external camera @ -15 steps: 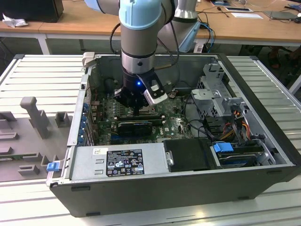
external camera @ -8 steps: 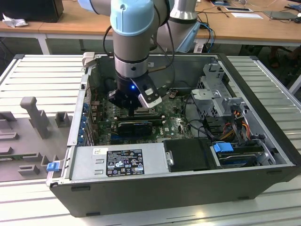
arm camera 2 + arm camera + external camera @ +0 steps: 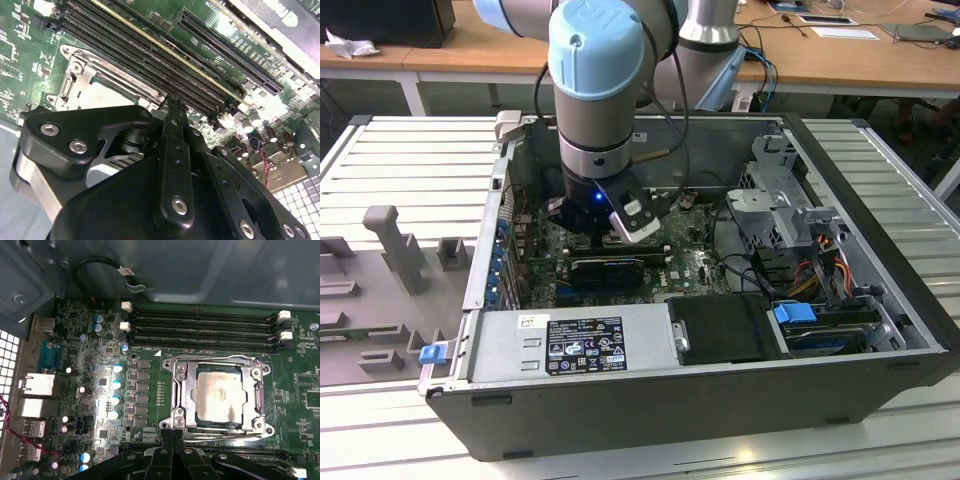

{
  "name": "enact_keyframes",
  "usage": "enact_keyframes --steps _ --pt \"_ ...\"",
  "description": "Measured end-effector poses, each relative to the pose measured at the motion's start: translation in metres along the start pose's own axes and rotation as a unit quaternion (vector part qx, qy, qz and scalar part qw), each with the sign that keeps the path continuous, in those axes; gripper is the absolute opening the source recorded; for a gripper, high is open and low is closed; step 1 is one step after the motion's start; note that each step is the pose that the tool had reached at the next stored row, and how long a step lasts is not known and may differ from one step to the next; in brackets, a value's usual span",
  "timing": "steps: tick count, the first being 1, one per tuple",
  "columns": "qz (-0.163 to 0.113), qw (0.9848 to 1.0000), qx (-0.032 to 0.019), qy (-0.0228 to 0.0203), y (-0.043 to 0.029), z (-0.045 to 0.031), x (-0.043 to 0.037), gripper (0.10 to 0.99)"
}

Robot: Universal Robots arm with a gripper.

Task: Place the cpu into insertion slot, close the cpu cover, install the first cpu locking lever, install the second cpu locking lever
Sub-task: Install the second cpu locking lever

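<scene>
An open computer case (image 3: 720,350) was seen lying on a ribbed grey bench (image 3: 410,160) in the exterior view, with the robot arm (image 3: 598,70) lowered into it over the green motherboard (image 3: 690,265). In the first wrist view, the insertion slot (image 3: 177,390) was shown beside four long black memory slots (image 3: 200,327), and the cpu (image 3: 217,397) was seated flat inside it, its pale metal face framed by the window of the cpu cover (image 3: 184,371), which was lowered over the chip. A thin locking lever (image 3: 220,360) was seen running along the socket's edge nearest the memory slots. The claw (image 3: 172,435) was positioned just at the socket's opposite edge, its black fingers (image 3: 172,130) drawn together with nothing held between them; whether the tips were touching the metal frame could not be told.
</scene>
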State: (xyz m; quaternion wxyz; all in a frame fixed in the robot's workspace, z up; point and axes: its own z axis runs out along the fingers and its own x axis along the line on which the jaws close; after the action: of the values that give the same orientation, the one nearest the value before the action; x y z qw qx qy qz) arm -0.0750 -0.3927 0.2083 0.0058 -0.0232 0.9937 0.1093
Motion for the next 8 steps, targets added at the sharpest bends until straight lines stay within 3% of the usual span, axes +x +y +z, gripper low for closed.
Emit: enact_keyframes --steps 2,7,8 --pt "0.0 1.0 -0.0093 -0.0004 -0.0022 0.0022 0.0001 0.106" --pt "0.0 0.9998 -0.0217 -0.001 -0.0045 0.0067 0.0003 0.106" --pt "0.0 0.9997 -0.0264 -0.0012 -0.0049 0.0082 0.0004 0.106"
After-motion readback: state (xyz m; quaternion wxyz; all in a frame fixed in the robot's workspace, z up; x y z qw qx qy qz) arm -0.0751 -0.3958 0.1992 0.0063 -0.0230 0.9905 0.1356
